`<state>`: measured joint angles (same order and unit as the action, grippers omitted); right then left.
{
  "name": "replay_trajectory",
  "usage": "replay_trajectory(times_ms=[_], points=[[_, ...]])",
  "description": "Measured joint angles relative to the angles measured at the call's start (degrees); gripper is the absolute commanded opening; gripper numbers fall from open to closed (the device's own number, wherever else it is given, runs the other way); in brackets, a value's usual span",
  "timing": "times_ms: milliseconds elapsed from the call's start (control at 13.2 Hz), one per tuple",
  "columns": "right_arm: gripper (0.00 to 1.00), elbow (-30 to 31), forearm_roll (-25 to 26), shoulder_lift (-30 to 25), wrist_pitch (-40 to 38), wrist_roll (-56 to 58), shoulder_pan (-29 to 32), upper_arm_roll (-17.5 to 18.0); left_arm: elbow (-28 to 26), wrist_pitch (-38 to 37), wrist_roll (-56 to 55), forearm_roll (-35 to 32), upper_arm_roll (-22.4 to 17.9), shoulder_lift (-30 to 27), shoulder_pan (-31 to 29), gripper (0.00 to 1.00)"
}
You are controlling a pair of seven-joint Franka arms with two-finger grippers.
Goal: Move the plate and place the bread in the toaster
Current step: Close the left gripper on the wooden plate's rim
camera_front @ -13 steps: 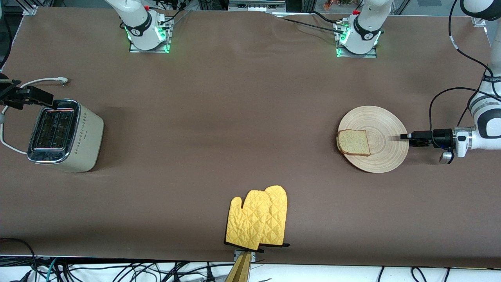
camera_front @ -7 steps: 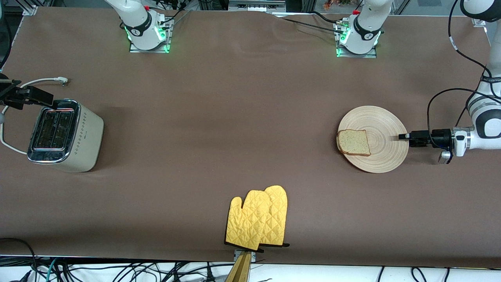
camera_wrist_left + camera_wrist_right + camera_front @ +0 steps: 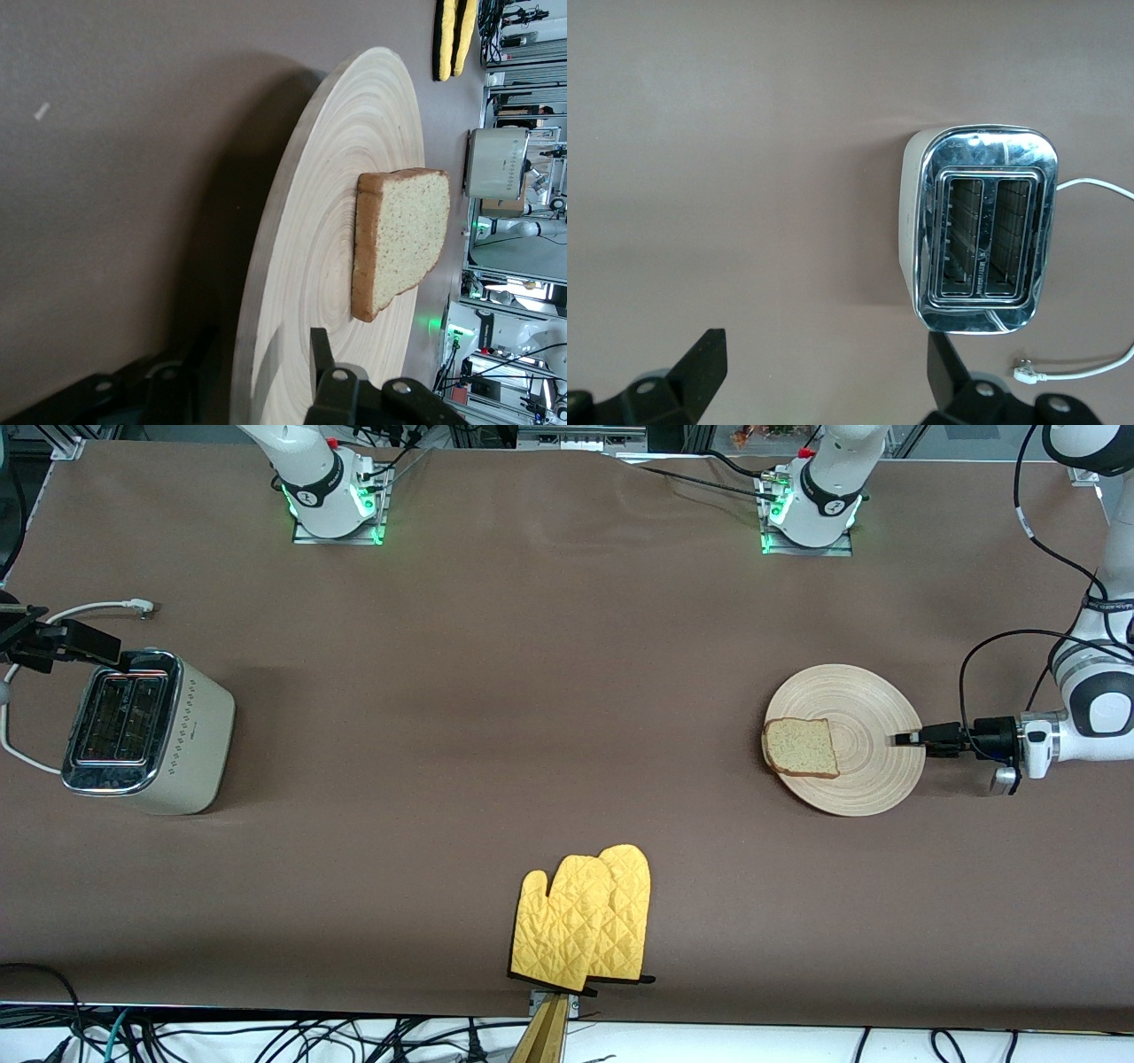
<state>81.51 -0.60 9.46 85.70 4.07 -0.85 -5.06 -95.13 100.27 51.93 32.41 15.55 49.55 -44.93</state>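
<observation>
L gripper [image 3: 905, 739] straddles plate [image 3: 873, 691] rim w/ bread [image 3: 802, 747] on it – grip unclear; R gripper [image 3: 824, 372] spread wide above toaster [image 3: 190, 735].

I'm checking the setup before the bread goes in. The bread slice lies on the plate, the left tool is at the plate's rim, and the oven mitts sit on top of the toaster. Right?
Not quite. The oven mitts lie flat on the table near the front camera, apart from the toaster; the front view shows this. The bread slice does lie on the plate, and the left tool is at its rim.
</observation>
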Motion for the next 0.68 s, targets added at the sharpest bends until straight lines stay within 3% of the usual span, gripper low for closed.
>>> replay_trajectory(times_ms=[152,303,683], points=[[1.00,0.0,0.0,0.0,0.0,0.0,0.0,0.0,-0.2,0.3,0.5,0.0,0.0,0.0,-0.1,0.43],[1.00,0.0,0.0,0.0,0.0,0.0,0.0,0.0,-0.4,0.7,1.1,0.1,0.1,-0.1,-0.2,0.31],[1.00,0.0,0.0,0.0,0.0,0.0,0.0,0.0,-1.1,1.9,1.9,0.3,0.2,0.0,-0.3,0.19]])
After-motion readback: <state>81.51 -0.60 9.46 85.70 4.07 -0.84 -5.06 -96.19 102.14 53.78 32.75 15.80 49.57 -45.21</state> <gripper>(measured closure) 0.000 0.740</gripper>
